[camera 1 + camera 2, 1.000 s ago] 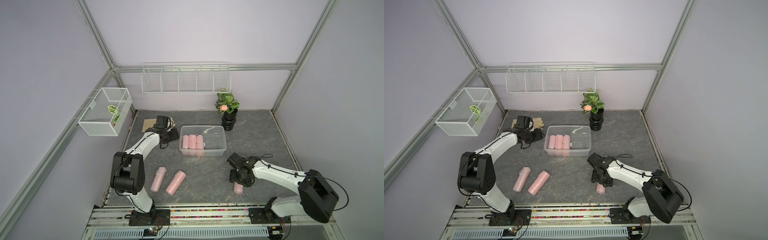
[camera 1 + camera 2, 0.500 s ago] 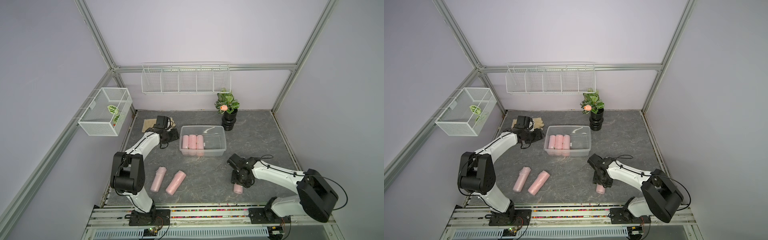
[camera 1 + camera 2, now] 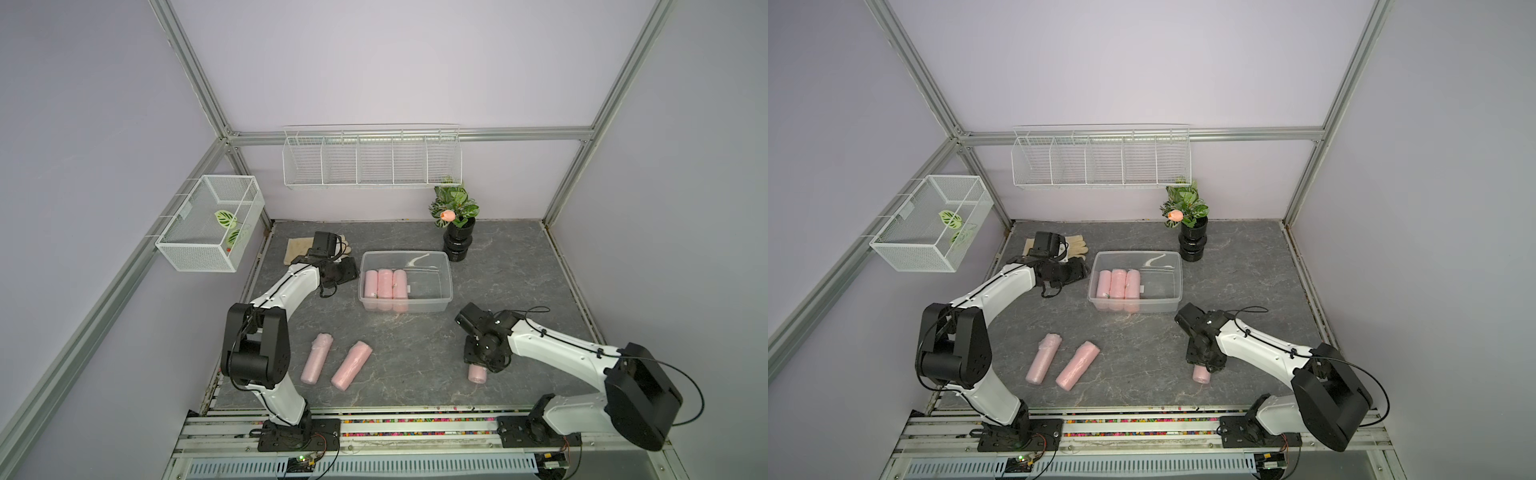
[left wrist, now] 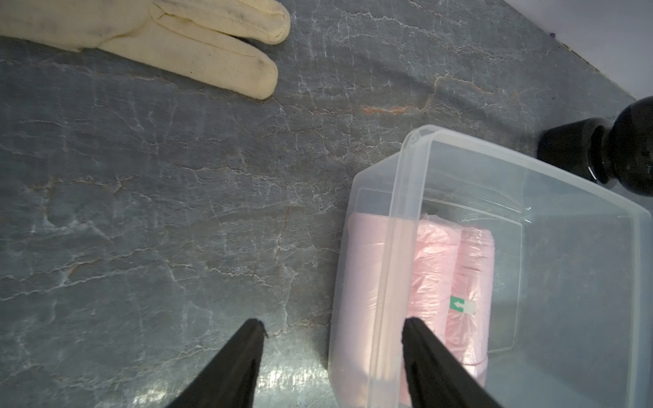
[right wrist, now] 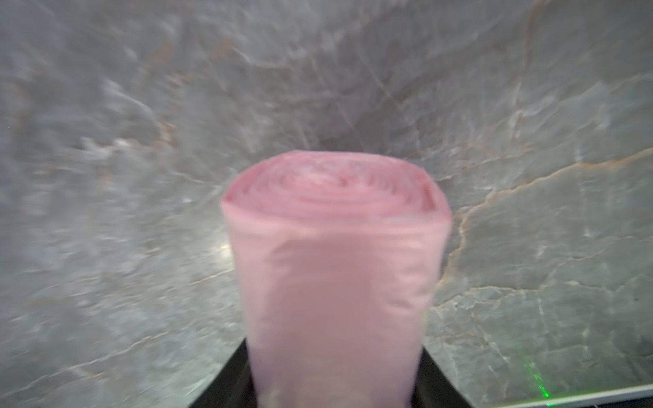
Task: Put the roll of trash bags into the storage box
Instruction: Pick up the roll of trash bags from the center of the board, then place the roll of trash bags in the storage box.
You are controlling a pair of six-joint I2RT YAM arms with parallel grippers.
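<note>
A pink roll of trash bags (image 5: 335, 268) is clamped between the fingers of the right gripper (image 3: 482, 362), low over the table (image 3: 415, 340) and well apart from the storage box (image 3: 428, 305). Three rolls (image 3: 385, 284) are already stowed inside; two loose rolls (image 3: 351, 365) remain. The left gripper (image 4: 333, 320) is held apart, empty.

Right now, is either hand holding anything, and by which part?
The right hand clamps a roll by its sides, near one end; the other end sticks out free. The left hand is open and empty.
</note>
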